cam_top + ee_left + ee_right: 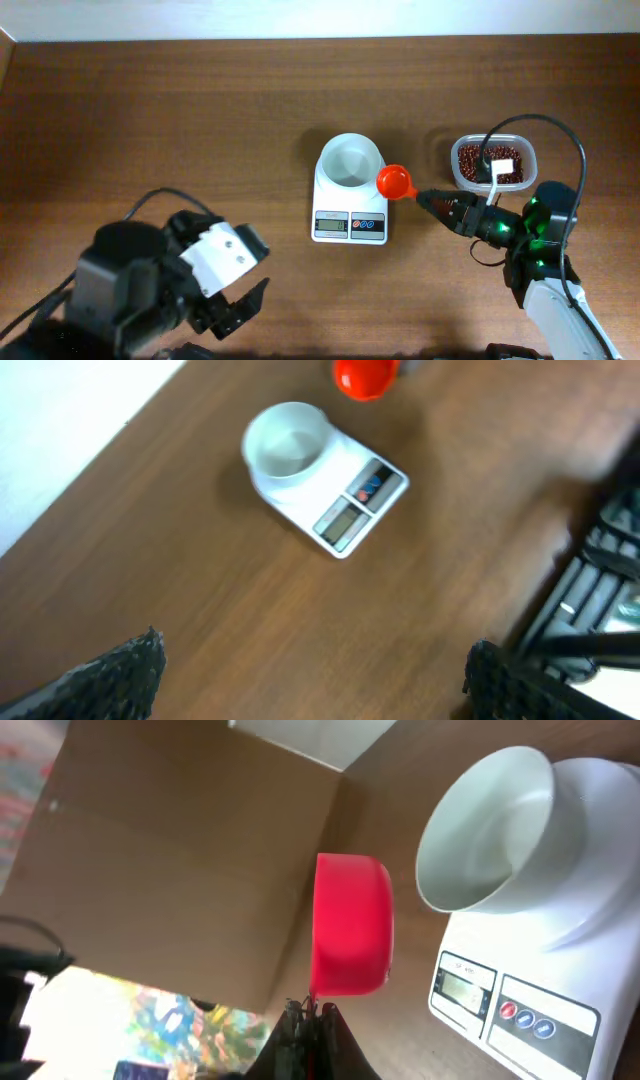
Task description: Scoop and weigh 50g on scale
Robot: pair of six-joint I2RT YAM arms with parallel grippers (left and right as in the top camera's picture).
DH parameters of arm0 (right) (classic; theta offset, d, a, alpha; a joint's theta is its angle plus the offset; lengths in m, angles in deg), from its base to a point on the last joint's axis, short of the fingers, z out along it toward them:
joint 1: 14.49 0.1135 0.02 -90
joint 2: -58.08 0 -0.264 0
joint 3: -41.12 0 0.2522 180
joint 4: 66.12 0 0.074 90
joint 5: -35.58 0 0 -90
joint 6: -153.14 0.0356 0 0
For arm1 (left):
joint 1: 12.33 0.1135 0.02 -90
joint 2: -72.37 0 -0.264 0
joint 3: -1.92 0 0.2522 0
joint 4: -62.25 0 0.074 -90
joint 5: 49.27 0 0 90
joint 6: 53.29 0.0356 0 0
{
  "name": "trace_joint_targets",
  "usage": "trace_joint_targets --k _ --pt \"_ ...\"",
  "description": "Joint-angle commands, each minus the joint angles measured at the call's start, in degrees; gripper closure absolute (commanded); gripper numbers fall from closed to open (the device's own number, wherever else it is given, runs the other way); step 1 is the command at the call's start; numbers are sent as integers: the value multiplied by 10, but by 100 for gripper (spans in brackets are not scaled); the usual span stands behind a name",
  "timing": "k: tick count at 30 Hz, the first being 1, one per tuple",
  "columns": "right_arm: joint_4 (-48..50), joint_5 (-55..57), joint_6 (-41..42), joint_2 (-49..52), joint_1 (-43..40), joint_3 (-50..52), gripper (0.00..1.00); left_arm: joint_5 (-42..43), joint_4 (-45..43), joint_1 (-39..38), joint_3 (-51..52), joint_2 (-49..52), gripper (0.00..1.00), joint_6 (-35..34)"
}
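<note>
Gripping the handle of an orange-red scoop (394, 181), the right gripper (432, 200) is pinching its jaws shut on it and holding the cup just beside the right side of the white bowl (350, 162). In the right wrist view the cup is hanging next to the bowl's rim, apart from it; whether anything is lying in the cup cannot be told. The bowl is sitting on the far part of the scale (350, 205), which is standing near the middle of the wooden table (150, 110) with its grey display and its red and blue buttons facing the near edge; the display is too small to read. The beans (474, 160) are lying in a clear plastic tub (530, 160) at the far right, well apart from the scale, with a small white piece (503, 167) of the right gripper above them and a black cable (540, 122) arching over the tub. The left gripper (314, 685) is hovering at the near left, well away from the scale, with its jaws spread wide and gripping nothing, its two dark fingertips (130, 670) showing at the bottom corners of the left wrist view.
</note>
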Motion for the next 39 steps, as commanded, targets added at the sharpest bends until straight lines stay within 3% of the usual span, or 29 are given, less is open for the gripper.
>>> trace_joint_targets --k 1,4,11,14,16,17,21,23,28,30,32,34,36,37,38,39 --pt "7 -50 -61 0 -49 -8 96 63 5 3 2 44 1 94" --pt "7 -88 -93 -17 -105 -8 96 66 11 28 2 85 1 117" --pt "22 -84 -138 -66 -112 -8 96 248 23 216 19 156 1 302" --pt "40 -85 -129 -78 -112 -24 96 312 22 229 65 164 1 369" --pt "40 -70 -126 -81 -108 -43 96 323 6 229 85 164 1 369" --pt "40 -36 -122 -81 -94 -50 96 330 -17 229 91 164 1 348" --pt "1 70 -139 -81 -12 -50 96 335 -200 204 94 168 1 143" --pt "-11 70 -146 -82 -7 -51 96 292 -214 151 94 170 1 89" --pt "-87 52 -151 -82 -7 -118 96 271 -208 1 94 172 1 86" --pt "-219 50 -156 -82 -7 -174 96 317 -210 -11 94 172 1 86" --pt "-299 19 -221 -82 -7 -188 96 359 -210 -11 94 172 1 86" --pt "-353 -29 -271 -82 -8 -188 96 341 -212 -11 94 172 1 82" --pt "-371 -87 -262 -82 -8 -188 96 276 -217 -11 94 172 1 -19" --pt "-370 -107 -263 -82 -8 -188 96 206 -228 -11 94 171 1 -122" --pt "-370 -89 -288 -82 -8 -188 96 109 -231 -11 94 166 1 -232" --pt "-372 -11 -296 -82 -8 -188 96 74 -237 -12 94 158 1 -259"
